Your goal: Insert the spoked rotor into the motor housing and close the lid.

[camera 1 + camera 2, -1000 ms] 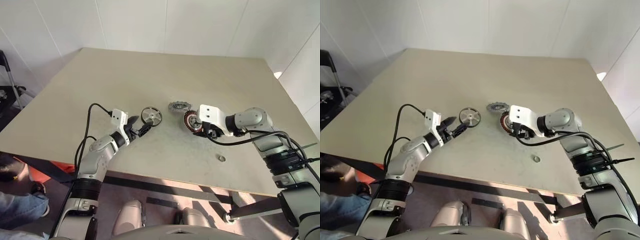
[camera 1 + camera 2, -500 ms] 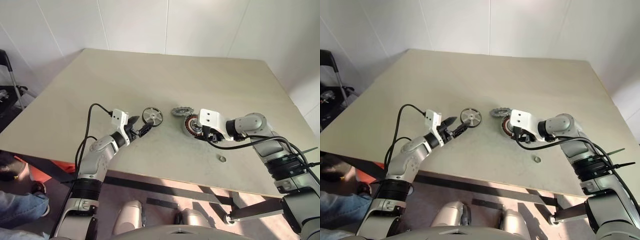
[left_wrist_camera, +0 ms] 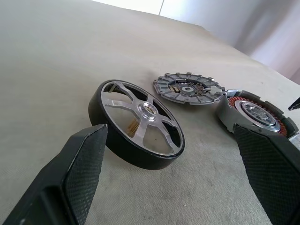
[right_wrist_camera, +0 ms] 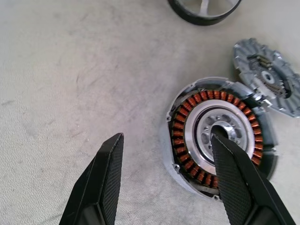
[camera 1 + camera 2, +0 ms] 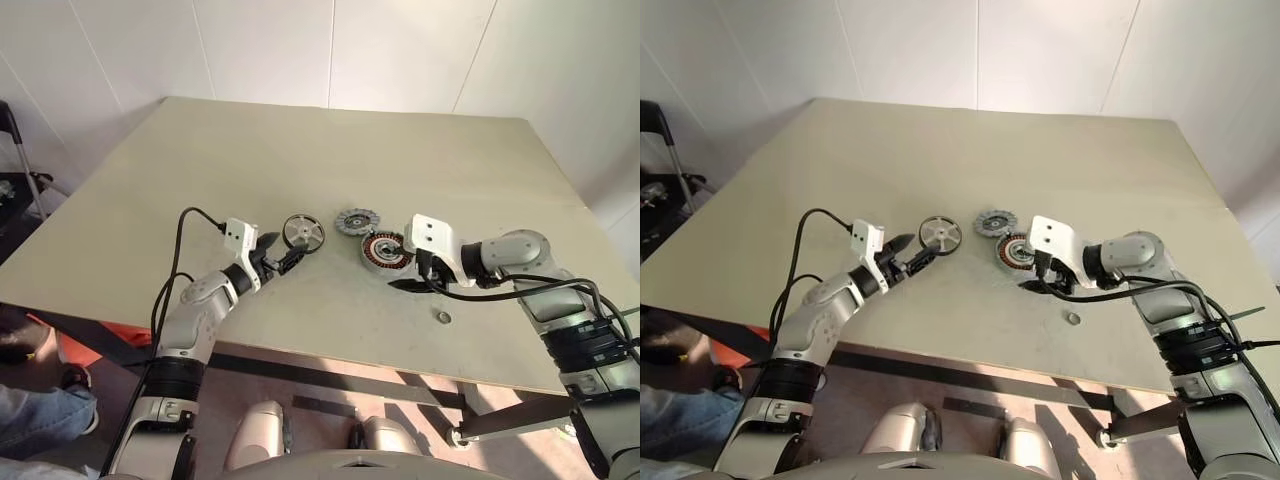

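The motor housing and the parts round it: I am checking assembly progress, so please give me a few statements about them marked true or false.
1. The spoked rotor sits inside the motor housing. False: it rests on the table, apart from the housing.
2. The lid lies on the table beside the housing, not on it. True.
3. The right gripper is clamped on the housing. False: its fingers stand apart, holding nothing.
4. The left gripper is open with the rotor in front of it. True.
5. A small washer ring lies on the table near the right arm. True.
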You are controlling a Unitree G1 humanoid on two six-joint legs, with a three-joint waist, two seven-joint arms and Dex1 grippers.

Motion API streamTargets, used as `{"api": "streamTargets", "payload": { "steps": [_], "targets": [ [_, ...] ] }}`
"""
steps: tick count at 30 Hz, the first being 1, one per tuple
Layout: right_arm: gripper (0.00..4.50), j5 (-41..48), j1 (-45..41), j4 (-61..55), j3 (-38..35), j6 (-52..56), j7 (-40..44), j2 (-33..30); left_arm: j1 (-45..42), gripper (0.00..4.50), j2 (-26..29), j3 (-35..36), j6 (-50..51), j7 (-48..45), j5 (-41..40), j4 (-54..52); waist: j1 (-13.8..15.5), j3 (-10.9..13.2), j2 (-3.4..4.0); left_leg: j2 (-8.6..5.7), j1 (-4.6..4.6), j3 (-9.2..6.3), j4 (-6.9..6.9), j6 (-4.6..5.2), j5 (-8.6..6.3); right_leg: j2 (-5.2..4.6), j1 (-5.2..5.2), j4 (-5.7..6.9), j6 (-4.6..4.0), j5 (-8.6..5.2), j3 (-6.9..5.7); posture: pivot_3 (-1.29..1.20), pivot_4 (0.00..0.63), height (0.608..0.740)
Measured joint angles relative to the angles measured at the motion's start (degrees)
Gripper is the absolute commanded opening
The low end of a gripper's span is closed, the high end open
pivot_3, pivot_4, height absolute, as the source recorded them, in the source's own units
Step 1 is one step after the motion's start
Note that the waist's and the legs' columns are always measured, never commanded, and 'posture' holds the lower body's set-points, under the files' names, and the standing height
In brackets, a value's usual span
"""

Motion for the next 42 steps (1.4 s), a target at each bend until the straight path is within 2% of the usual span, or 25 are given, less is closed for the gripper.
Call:
{"api": "streamTargets", "payload": {
  "steps": [4, 12, 20, 28, 39, 42],
  "targets": [
    [3.31, 3.42, 5.67, -0.74, -5.68, -0.06, -2.56, -0.29, 0.82, 4.5, 0.02, 0.03, 0.02, -0.01, 0.05, -0.16, 0.08, 0.0, 0.0, 0.0, -0.02, 0.0, -0.01, 0.01, -0.01, 0.0, 0.0, -0.06, 0.0, 0.0, 0.0, 0.0, 0.0, 0.74],
    [3.31, 6.0, 16.55, -2.86, -11.94, 1.55, -3.67, -5.17, 0.8, 4.5, 0.09, -0.43, 0.06, -0.65, 0.06, -0.12, -0.06, 0.0, 0.01, 0.0, 0.03, 0.0, -0.09, 0.0, 0.0, 0.0, 0.04, -0.15, 0.04, -0.01, 0.0, 0.0, 0.0, 0.74],
    [3.31, 6.74, 25.04, -8.5, -12.31, 1.43, -5.36, -5.76, 0.03, 4.5, 0.17, -0.92, 0.06, -1.2, 0.07, 0.46, -0.04, -0.01, 0.02, 0.0, 0.06, 0.0, -0.16, 0.03, -0.02, 0.01, 0.13, -0.36, 0.12, 0.01, -0.01, 0.0, 0.0, 0.74],
    [3.31, 6.61, 26.6, -7.47, -11.63, 0.06, -6.89, -5.47, -0.01, 4.5, 0.33, -0.94, 0.06, -1.43, 0.11, 0.87, -0.04, -0.01, 0.02, -0.01, 0.1, 0.0, -0.17, 0.1, -0.07, 0.01, 0.27, -0.58, 0.22, 0.08, -0.01, 0.0, 0.0, 0.74],
    [3.31, 6.82, 25.97, -0.26, -11.63, -6.2, -6.4, -6.18, -0.28, 4.5, 0.45, -1.15, 0.07, -1.69, 0.22, 1.12, -0.01, -0.02, 0.01, -0.05, 0.78, -0.01, -0.11, 0.2, -0.15, -0.01, 1.16, -0.89, 0.63, -0.16, 0.0, 0.0, 0.0, 0.74],
    [2.73, 7.19, 25.77, 1.8, -11.65, -7.21, -5.93, -6.8, -0.28, 4.5, 0.57, -1.16, 0.09, -1.71, 0.23, 1.16, 0.03, -0.02, 0.01, -0.06, 1.0, -0.01, -0.11, 0.22, -0.17, -0.01, 1.53, -1.09, 0.65, -0.17, 0.0, 0.0, 0.0, 0.74]
  ]
}}
